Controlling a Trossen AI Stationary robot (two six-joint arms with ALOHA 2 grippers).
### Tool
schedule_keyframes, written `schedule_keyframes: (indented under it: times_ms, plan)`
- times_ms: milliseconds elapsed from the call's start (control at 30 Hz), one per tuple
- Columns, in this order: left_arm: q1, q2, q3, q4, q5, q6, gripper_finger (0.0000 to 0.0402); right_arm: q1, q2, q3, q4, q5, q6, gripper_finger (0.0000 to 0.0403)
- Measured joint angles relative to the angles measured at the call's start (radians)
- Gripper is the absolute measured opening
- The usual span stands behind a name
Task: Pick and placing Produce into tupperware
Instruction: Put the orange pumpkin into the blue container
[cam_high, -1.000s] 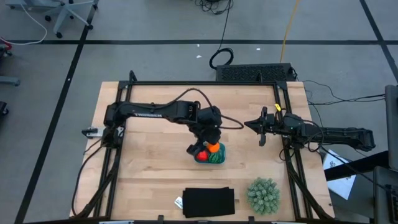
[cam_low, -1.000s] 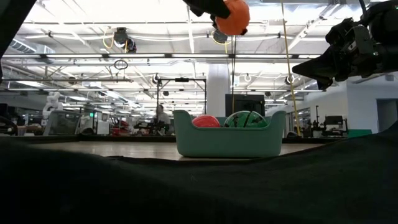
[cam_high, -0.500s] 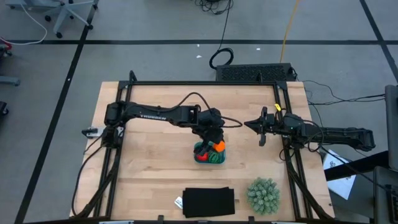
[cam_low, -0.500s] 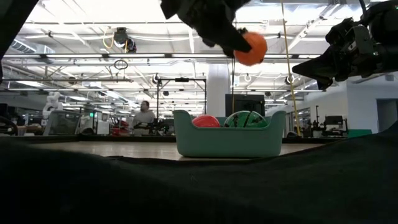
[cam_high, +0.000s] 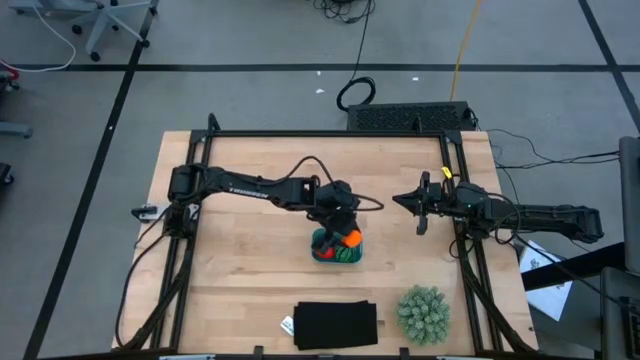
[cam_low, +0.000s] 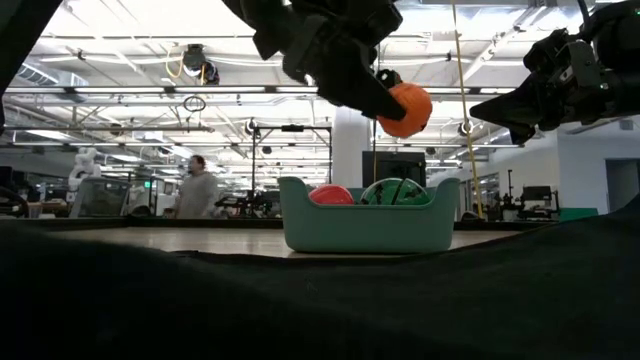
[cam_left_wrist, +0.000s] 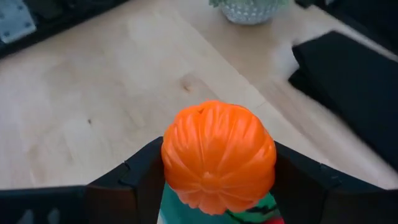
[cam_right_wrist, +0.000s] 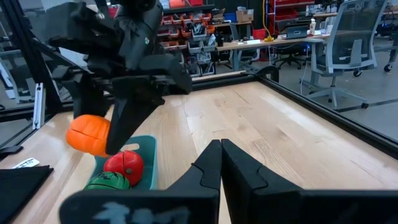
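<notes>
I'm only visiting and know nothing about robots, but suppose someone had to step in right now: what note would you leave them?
Left gripper: jaws gripping the orange fruit, held in the air above the teal tupperware, not yet inside it.
Right gripper: jaws shut, holding nothing, waiting off to the tupperware's right side.
Done: the red fruit and the dark green fruit already lie in the tupperware.
Left: lower the orange fruit into the tupperware and let go; that should finish the job.
Not part of the job: the spiky plant ball and the black flat rectangle near the table's front edge.
</notes>
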Motion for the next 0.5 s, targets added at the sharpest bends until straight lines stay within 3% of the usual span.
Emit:
schedule_keyframes:
  times_ms: [500]
  plan:
    - [-0.007, 0.0, -0.004, -0.095, -0.075, 0.314, 0.0237, 0.0, 0.0, 0.0, 0.0, 0.0, 0.0, 0.0]
